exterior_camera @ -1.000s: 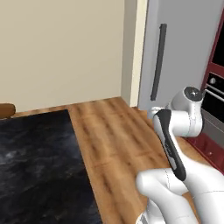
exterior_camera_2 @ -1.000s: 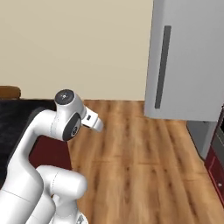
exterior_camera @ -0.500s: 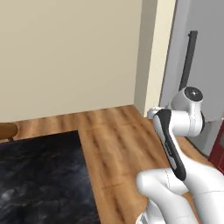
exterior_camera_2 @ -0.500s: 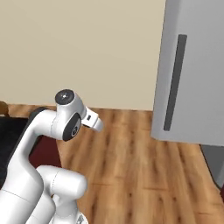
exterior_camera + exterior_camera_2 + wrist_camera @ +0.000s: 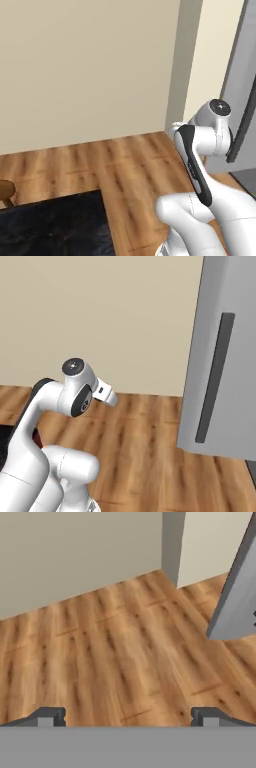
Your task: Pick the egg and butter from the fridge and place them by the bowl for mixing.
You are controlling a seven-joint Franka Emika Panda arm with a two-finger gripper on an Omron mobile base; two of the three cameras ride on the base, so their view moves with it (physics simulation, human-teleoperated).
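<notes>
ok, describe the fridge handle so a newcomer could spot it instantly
Start at the tall grey fridge on the right, beside the beige wall. On its open door runs the handle, a long, dark grey vertical bar, the one dark thing on that plain pale front.

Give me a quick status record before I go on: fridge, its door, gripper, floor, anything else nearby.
fridge: tall grey cabinet, to the arm's right
fridge door: partly open, dark upright handle facing the robot
gripper: open and empty, pointing down at the floor
floor: bare wood planks; dark counter at the left
wall: plain beige, ahead
egg, bowl: not seen
</notes>
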